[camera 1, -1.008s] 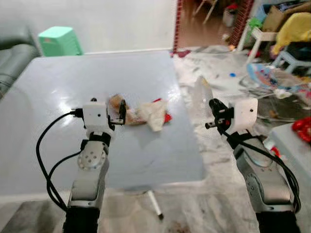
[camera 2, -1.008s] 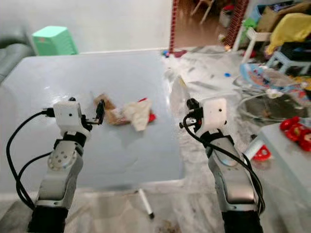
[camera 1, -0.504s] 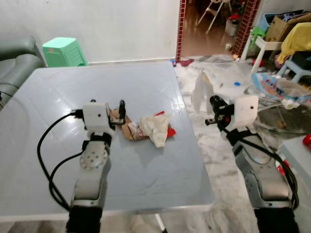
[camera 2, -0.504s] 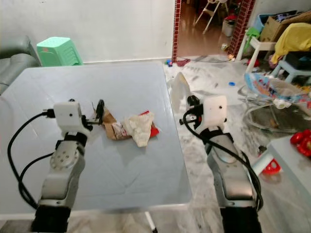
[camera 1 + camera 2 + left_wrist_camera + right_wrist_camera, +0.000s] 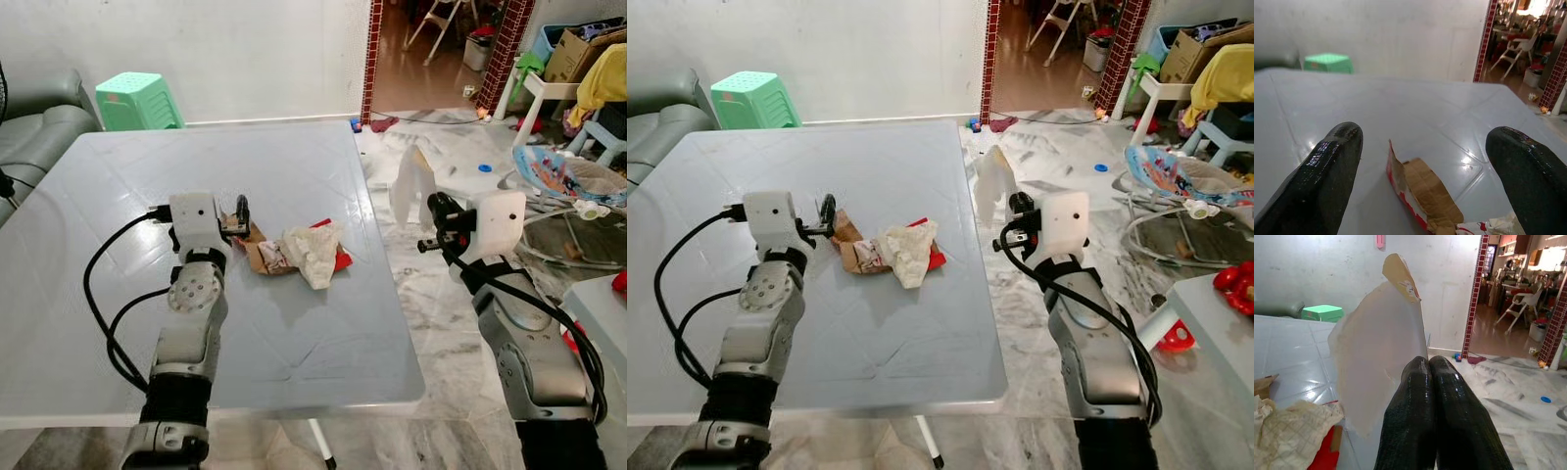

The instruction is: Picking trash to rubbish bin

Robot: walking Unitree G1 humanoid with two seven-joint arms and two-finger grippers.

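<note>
Trash (image 5: 294, 253) lies in a small heap near the middle of the pale grey surface (image 5: 88, 323), toward its right half: a torn piece of brown cardboard (image 5: 1422, 198) with a red printed edge, a crumpled off-white tissue (image 5: 313, 253) draped over it, and a red scrap (image 5: 340, 260) showing from under the tissue on the right. Left gripper (image 5: 238, 217) is held over the surface just to the left of the heap, pointing at the cardboard; its two black fingers (image 5: 1327, 176) stand wide apart and hold nothing, with the cardboard's torn edge lying between them in the left wrist view. Right gripper (image 5: 436, 217) is raised off the right edge of the surface, over the marble floor (image 5: 441, 392); its fingers (image 5: 1413, 416) are pressed together on the lower edge of a thin, pale sheet of paper (image 5: 1378, 342), which stands upright above them, its tan upper corner bearing a small print. A green plastic stool (image 5: 137, 100) stands against the white wall beyond the far left corner of the surface, beside a grey sofa (image 5: 39, 122). To the right, past a brick-edged doorway (image 5: 374, 54), the floor is crowded with toys and household clutter.
</note>
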